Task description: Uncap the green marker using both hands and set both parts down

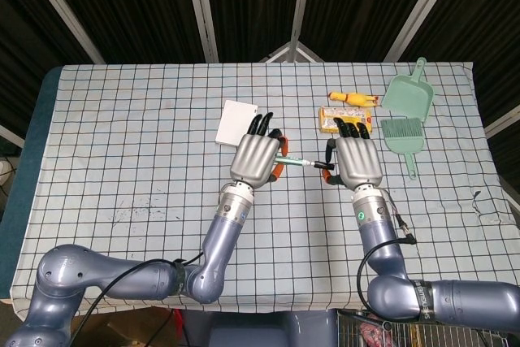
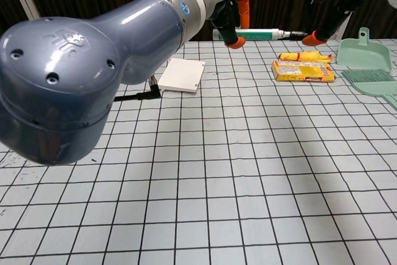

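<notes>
The green marker (image 1: 294,161) (image 2: 254,33) hangs level above the table, its white-and-green barrel gripped by my left hand (image 1: 253,156) (image 2: 231,13). The black cap, partly pulled off, sticks out of the barrel's right end toward my right hand (image 1: 357,160) (image 2: 329,10). The right hand's fingers are curled in at its far end. They seem to pinch the cap, which is mostly in view. Both hands are raised over the middle of the checked table (image 1: 122,144).
A white pad (image 1: 236,122) (image 2: 182,74) lies behind the left hand. Behind the right hand lie a yellow box (image 2: 303,71) and a yellow toy (image 1: 354,100) (image 2: 307,57). A green dustpan (image 1: 409,91) and brush (image 1: 402,132) sit at the far right.
</notes>
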{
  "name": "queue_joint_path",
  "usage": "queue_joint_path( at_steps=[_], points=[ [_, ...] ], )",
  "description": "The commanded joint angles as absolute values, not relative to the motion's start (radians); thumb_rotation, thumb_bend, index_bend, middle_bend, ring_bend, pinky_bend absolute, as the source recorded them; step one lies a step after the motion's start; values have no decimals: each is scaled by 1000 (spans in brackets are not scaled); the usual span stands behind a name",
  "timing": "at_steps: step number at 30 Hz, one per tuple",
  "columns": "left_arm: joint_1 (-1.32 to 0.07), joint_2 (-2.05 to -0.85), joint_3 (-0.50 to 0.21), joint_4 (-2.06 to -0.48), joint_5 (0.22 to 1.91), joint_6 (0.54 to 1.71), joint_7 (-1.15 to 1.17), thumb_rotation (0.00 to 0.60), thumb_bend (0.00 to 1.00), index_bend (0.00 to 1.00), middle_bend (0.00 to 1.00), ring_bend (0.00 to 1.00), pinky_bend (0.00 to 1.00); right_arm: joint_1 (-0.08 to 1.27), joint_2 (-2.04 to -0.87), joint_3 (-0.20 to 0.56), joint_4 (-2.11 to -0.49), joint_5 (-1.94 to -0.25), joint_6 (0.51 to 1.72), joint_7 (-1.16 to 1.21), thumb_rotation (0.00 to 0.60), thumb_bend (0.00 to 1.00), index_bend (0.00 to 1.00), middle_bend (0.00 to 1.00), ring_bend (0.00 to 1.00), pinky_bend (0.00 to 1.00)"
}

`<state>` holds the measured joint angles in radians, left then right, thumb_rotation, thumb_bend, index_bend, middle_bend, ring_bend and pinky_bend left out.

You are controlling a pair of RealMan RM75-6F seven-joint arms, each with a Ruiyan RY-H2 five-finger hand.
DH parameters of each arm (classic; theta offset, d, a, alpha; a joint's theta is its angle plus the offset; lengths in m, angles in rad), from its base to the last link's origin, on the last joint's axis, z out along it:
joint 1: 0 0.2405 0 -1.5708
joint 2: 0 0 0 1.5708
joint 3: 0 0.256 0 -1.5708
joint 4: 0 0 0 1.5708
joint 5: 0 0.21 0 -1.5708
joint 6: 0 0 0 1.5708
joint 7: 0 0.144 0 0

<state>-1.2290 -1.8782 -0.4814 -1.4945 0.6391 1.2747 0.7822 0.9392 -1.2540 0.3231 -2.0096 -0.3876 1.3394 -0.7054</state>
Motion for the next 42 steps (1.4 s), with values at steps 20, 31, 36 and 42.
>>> queue_joint_path(
  at_steps=[20, 31, 36, 42],
  points=[
    [-1103, -1790, -376, -1494, 660, 1223, 716, 600, 548, 677, 325, 0, 0, 851, -1218, 263, -1893, -450, 1210, -587, 600, 378, 706, 104, 119, 79],
    [-1046, -1820, -304, -1371, 724, 1147, 611, 600, 545, 677, 313, 0, 0, 820, -1281, 224, -1781, -523, 1137, -515, 600, 378, 705, 104, 118, 79],
    [-1032, -1823, -297, -1347, 741, 1138, 601, 600, 527, 547, 251, 0, 0, 835, -1274, 220, -1784, -464, 1122, -561, 600, 337, 487, 83, 53, 31],
    [-1024, -1796, -300, -1386, 691, 1113, 651, 600, 527, 396, 197, 0, 0, 876, -1250, 206, -1818, -336, 1123, -673, 600, 208, 229, 43, 13, 12]
  ],
)
